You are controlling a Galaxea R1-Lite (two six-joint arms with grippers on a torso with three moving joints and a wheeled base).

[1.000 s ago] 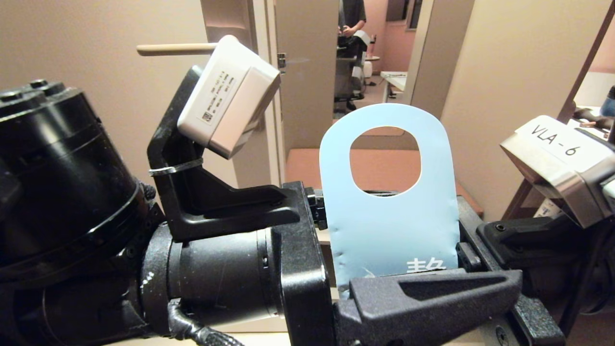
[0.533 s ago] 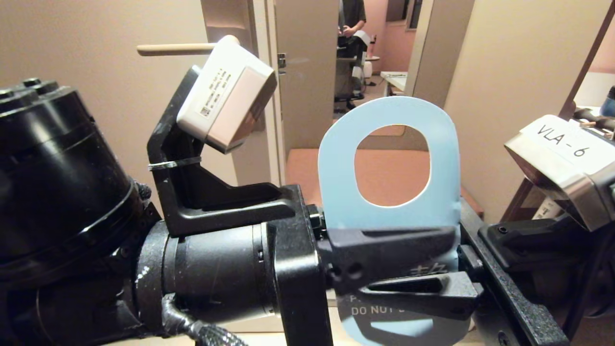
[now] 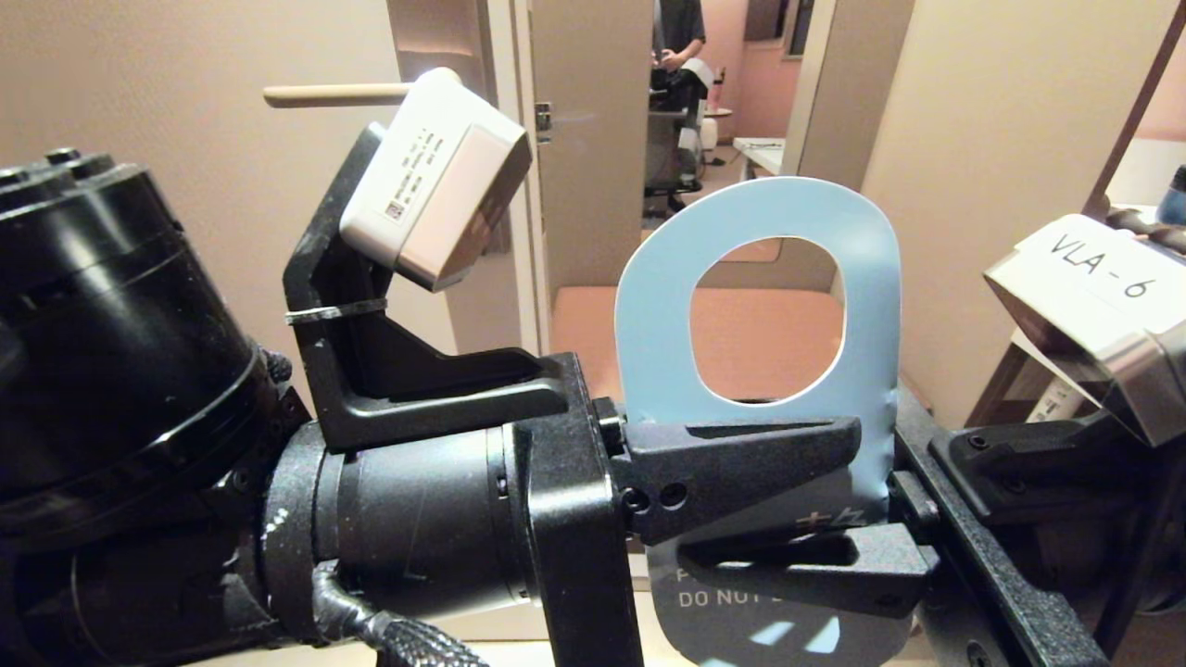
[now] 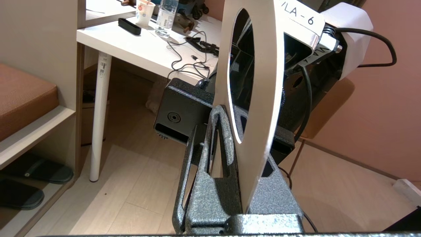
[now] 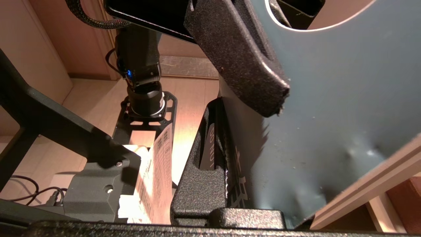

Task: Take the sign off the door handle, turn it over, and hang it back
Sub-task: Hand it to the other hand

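Beige room, door ajar ahead; past it a passage where a person [image 3: 679, 37] stands. A white desk [image 4: 138, 46] with cables is off to the side in the left wrist view.

The sign [image 3: 760, 315] is off the door handle [image 3: 338, 93] and held upright between the two arms, hole end up, long axis near vertical, lettered end down. Left gripper [image 3: 741, 468] reaches in level from the left and is clamped across the sign just below the hole; in its wrist view one finger lies on each face. Right gripper [image 5: 227, 171] pinches the sign lower down, by the lettering, from the opposite side. Both are closed on it.

Handle lies above and to the left of the left gripper, beyond its white wrist camera [image 3: 435, 181], well apart from the sign. The lever points left from the backplate [image 3: 445, 37].

Judgement: hand-over stage; the left arm is nearer the handle. Obstacle: the camera housing crowds the path to the lever.
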